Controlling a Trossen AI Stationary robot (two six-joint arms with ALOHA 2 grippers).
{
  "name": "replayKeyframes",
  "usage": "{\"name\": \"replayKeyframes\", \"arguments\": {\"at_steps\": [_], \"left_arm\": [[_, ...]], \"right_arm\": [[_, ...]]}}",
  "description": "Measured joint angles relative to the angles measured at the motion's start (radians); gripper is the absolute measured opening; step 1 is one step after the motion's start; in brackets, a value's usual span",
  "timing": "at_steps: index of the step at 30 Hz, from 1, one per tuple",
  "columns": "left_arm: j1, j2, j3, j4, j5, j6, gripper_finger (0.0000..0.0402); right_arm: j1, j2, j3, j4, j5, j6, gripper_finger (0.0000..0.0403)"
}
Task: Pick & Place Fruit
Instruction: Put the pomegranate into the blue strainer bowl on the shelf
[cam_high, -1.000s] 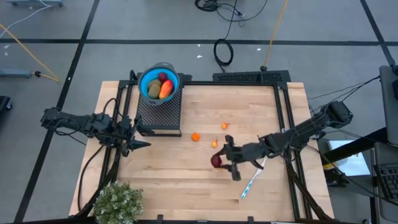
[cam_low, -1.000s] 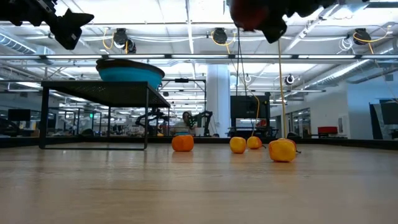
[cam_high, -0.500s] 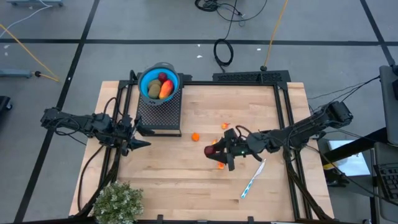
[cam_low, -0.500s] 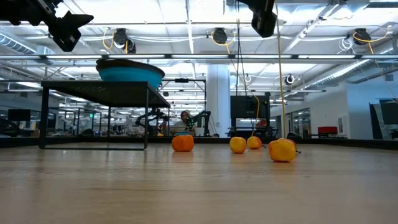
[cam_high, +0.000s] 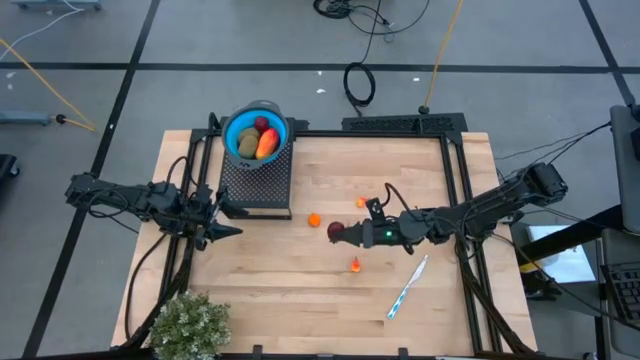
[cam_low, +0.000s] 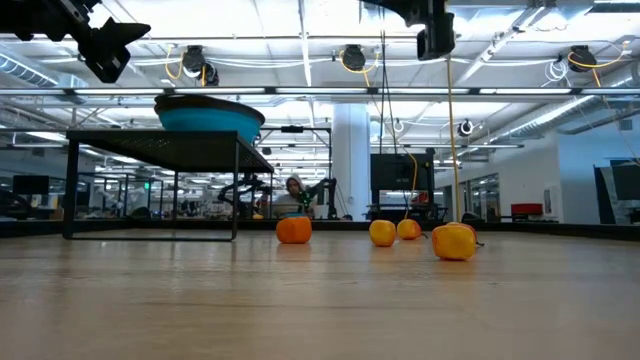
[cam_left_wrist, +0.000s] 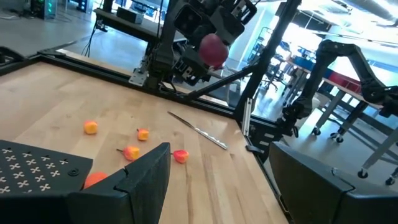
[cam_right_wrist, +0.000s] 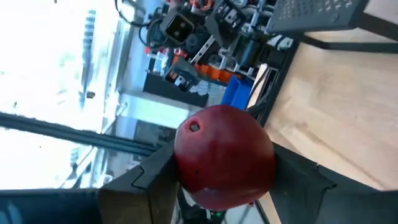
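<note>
Fruit: a dark red ball (cam_high: 337, 233) is pinched in the right pincer (cam_high: 345, 235), raised above the worktop (cam_high: 300, 290) right of the blue bowl (cam_high: 256, 133); carry level, release over bowl; left pincer (cam_high: 225, 222) spread, waiting beside the bowl's stand (cam_high: 255, 185)

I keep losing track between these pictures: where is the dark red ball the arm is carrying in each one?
High view: dark red ball mid-table, at the right gripper.
Low view: not visible; only the gripper's underside at the top edge.
Left wrist view: ball up high, held above the table.
Right wrist view: ball fills the centre between the fingers.
Shared landmark: the white-and-blue pen, also.
</note>
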Motion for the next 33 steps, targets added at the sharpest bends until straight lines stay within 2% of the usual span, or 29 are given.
{"name": "replayKeyframes", "arguments": {"at_steps": [3,12,20,25,33], "left_arm": [[0.000,0.000,0.000,0.000,0.000,0.000,0.0273],[0.000,0.000,0.000,0.022,-0.017,-0.012,0.0273],[-0.001,0.005,0.000,0.048,-0.016,-0.076,0.0273],[-0.001,0.098,0.001,0.218,-0.008,-0.082,0.0273],[-0.003,0.360,0.001,0.535,0.005,-0.084,0.0274]], "right_arm": [[0.001,0.000,0.000,0.000,0.039,0.019,0.0201],[0.001,0.000,0.000,-0.018,0.064,0.009,0.0201],[0.000,0.008,0.000,-0.012,0.094,-0.219,0.0197],[-0.008,0.008,0.000,-0.004,0.119,-0.391,0.0197],[-0.011,0.008,0.000,0.010,0.117,-0.639,0.0197]]}}
